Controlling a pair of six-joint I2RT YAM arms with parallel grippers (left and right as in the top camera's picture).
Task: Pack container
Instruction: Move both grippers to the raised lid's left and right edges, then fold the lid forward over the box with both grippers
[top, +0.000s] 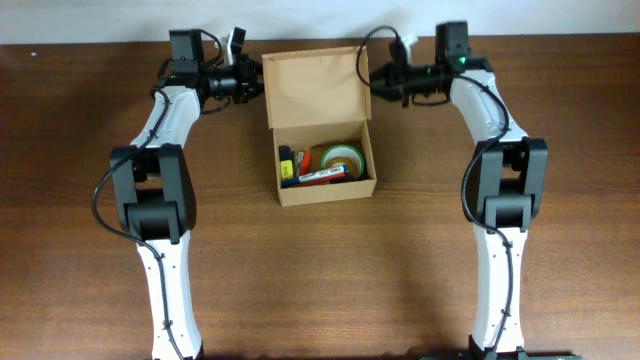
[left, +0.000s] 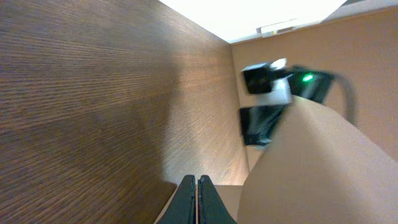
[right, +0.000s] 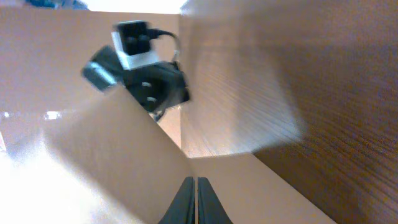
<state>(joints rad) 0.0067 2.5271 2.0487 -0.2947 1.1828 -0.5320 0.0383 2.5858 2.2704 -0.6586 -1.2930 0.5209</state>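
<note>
The container (top: 325, 188) is a tan cardboard box in the middle of the table. Its hinged lid (top: 314, 86) is swung back, away from the opening. Inside lie a green tape roll (top: 342, 157), pens (top: 318, 176) and a small yellow-orange item (top: 286, 165). My left gripper (top: 260, 84) is shut, its tips at the lid's left edge. My right gripper (top: 366, 80) is shut at the lid's right edge. In the left wrist view the shut gripper (left: 196, 179) points along the lid (left: 311, 174). In the right wrist view the shut gripper (right: 194, 180) lies against the lid (right: 93, 168), nothing between the fingers.
The dark wooden table (top: 80, 120) spreads around the box. Both white arms reach in from the near edge, the left arm (top: 160, 190) and the right arm (top: 500, 190) flanking the box. Each wrist view shows the opposite wrist camera (left: 267, 81) (right: 134, 40) across the lid.
</note>
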